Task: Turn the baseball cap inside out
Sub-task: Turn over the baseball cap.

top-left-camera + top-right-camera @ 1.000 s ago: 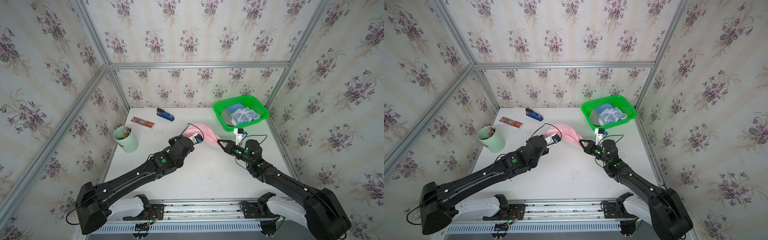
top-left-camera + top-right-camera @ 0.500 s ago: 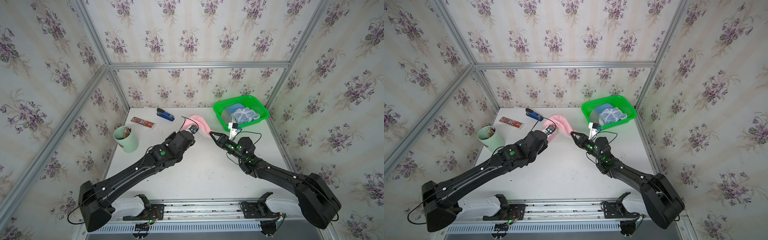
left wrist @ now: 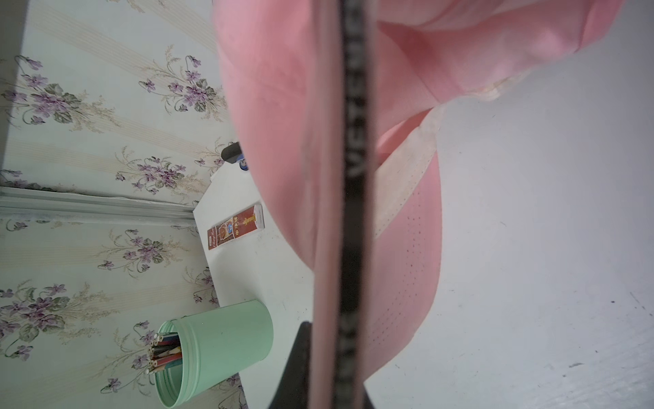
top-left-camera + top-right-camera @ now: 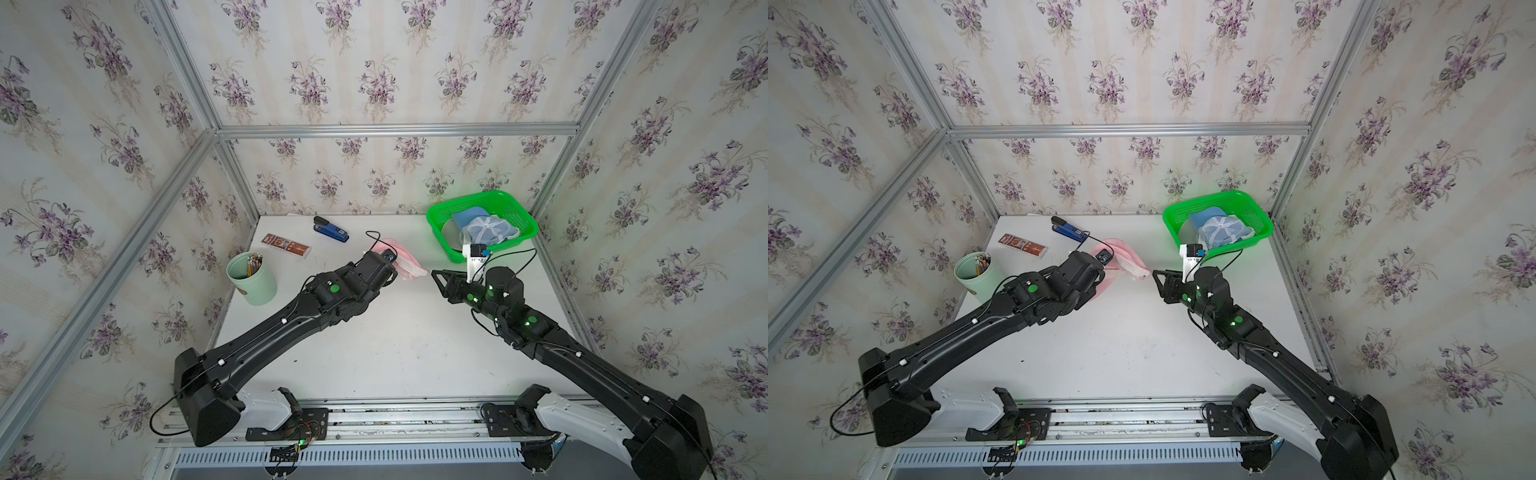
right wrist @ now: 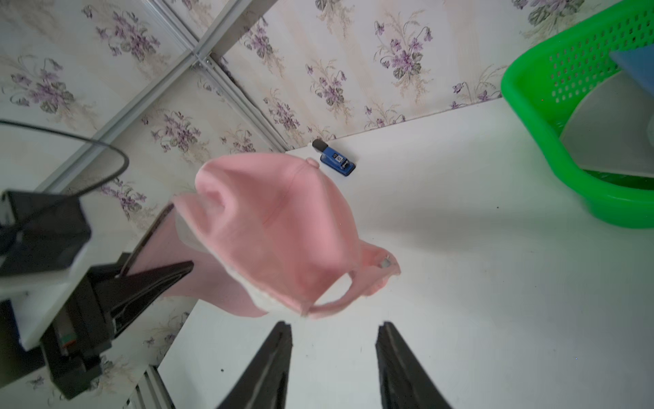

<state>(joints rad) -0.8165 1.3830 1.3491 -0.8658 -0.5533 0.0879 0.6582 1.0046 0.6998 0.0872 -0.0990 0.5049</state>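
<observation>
The pink baseball cap hangs above the white table, held by its brim. My left gripper is shut on that brim, which runs edge-on between its fingers in the left wrist view, where the cap fills the upper middle. In the right wrist view the cap's crown faces the camera, its back strap looping down toward the fingers. My right gripper is open and holds nothing, its tips a short way from the strap.
A green basket with blue and white fabric stands at the back right. A blue stapler and a red-brown box lie at the back. A mint cup of pencils stands at the left edge.
My right gripper has opened, let go of the cap's rear, and now sits slightly apart from it. The left arm still holds the brim; the cap rose, then settled back a little.
</observation>
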